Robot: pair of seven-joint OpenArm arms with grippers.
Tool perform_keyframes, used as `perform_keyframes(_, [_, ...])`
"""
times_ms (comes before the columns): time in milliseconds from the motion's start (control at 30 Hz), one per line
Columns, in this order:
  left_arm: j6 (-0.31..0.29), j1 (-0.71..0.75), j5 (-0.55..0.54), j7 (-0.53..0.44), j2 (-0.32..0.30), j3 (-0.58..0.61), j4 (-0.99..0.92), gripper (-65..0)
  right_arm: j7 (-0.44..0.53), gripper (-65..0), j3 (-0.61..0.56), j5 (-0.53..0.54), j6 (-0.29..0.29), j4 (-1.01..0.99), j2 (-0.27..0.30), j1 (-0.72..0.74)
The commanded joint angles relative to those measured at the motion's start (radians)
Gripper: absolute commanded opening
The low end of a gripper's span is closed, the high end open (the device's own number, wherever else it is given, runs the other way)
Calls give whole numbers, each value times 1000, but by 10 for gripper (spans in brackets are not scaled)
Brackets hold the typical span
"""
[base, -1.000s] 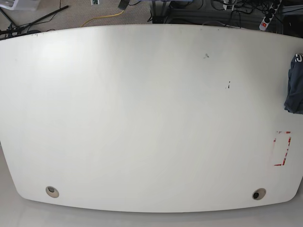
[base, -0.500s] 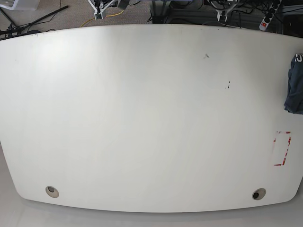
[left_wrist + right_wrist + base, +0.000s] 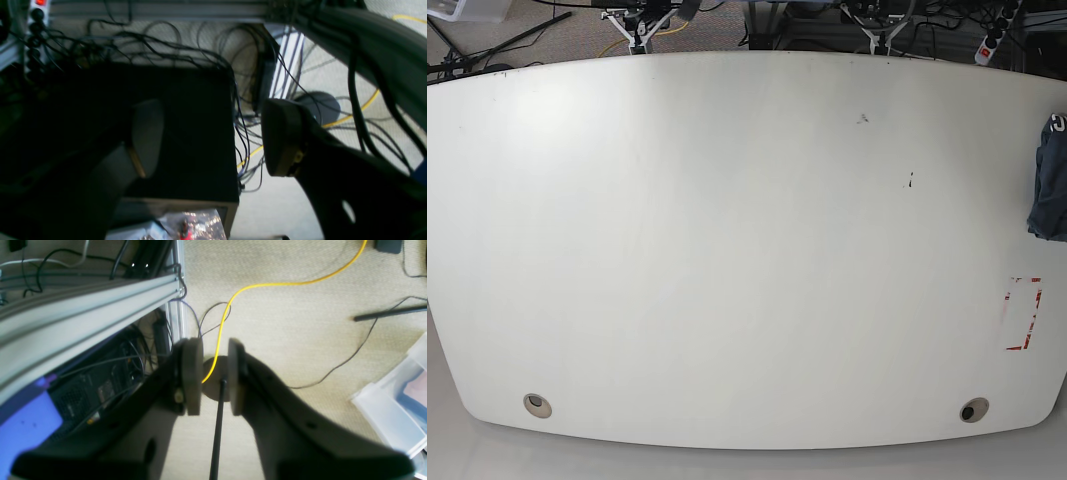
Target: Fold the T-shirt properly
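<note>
Base view shows the T-shirt (image 3: 1050, 180) as a dark bunched strip at the far right edge of the frame, its long axis running top to bottom and most of it cut off by the border; a scrap of white lettering shows at its upper end. It lies on the right margin of the wide white surface (image 3: 727, 250), above a red-and-white taped rectangle (image 3: 1024, 314) near the lower right. Both grippers sit at the very top of the frame, beyond the surface's far edge. The left gripper (image 3: 874, 30) is right of centre, so the shirt lies to its right and lower in the picture; in its wrist view the left gripper (image 3: 213, 136) has its jaws spread wide with nothing between them. The right gripper (image 3: 637, 22) is upper left, much farther from the shirt; in its wrist view the right gripper (image 3: 215, 373) has its jaws close together with a narrow gap, pinching nothing, over carpet and a yellow cable (image 3: 267, 285). I judge the left arm the nearer one for a first reach. A clear plastic bin (image 3: 397, 396) stands on the floor at the right edge of that view; its contents are too blurred to name.
</note>
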Motion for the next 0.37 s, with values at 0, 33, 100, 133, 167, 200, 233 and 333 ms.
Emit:
perform_keyframes(0, [7, 5, -2, 2, -12, -1, 1, -228, 9, -520, 1, -3, 5, 1, 5, 0])
perform_keyframes(33, [7, 5, -2, 2, -12, -1, 1, -228, 9, -520, 1, -3, 5, 1, 5, 0])
perform_keyframes(100, [7, 5, -2, 2, -12, -1, 1, -228, 9, -520, 1, -3, 5, 1, 5, 0])
perform_keyframes(133, [7, 5, -2, 2, -12, -1, 1, -228, 9, -520, 1, -3, 5, 1, 5, 0])
perform_keyframes(167, [7, 5, -2, 2, -12, -1, 1, -228, 9, -520, 1, -3, 5, 1, 5, 0])
perform_keyframes(200, [7, 5, -2, 0, -12, -1, 1, -228, 9, -520, 1, -3, 5, 1, 5, 0])
perform_keyframes(233, [7, 5, -2, 0, -12, -1, 1, -228, 9, -520, 1, -5, 5, 1, 5, 0])
perform_keyframes(333, [7, 5, -2, -1, -12, -1, 5, -228, 9, -520, 1, -5, 5, 2, 8, 0])
